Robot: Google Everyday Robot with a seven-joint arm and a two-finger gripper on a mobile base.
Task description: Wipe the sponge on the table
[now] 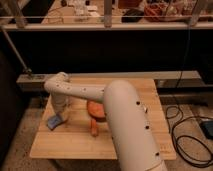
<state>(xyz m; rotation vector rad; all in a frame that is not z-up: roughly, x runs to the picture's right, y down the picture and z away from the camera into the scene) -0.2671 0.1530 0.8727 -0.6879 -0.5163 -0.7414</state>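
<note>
The light-blue sponge lies flat on the left part of the wooden plank table. My gripper comes straight down onto it from the white arm's wrist, which reaches in from the lower right. The wrist covers the sponge's upper right edge. An orange bowl stands at the table's middle, half hidden behind the arm.
A slim orange stick lies just in front of the bowl. A long grey ledge runs behind the table, with a metal rail and cluttered shelves above. Black cables trail over the floor on the right.
</note>
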